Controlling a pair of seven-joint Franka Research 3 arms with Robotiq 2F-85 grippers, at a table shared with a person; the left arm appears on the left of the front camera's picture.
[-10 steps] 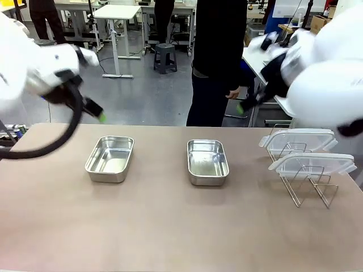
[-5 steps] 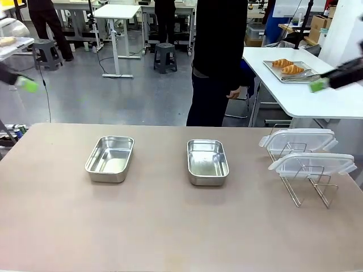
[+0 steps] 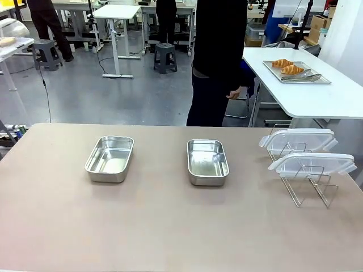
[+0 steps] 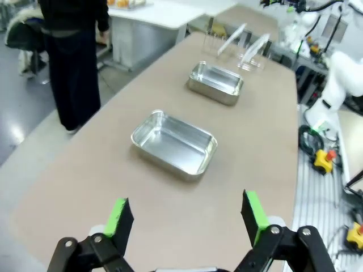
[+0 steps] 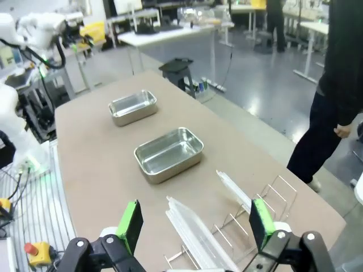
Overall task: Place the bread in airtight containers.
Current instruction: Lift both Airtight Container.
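Two shiny steel containers rest on the brown table: one at the left and one near the middle, both with nothing inside. Two golden-brown croissants lie on a flat steel tray on the white side table at the far right. Two clear lids lean in a wire rack at the table's right. My left gripper is open, held high over the table's end, with the nearer container ahead of it. My right gripper is open above the rack of lids, with the containers beyond.
A person in dark clothes stands at the far side of the table behind the middle container. The wire rack takes up the right end. The white side table sits behind it. Stools and desks stand farther back.
Both arms have swung up and outward, leaving the front view. The containers, lids and croissants have not moved.
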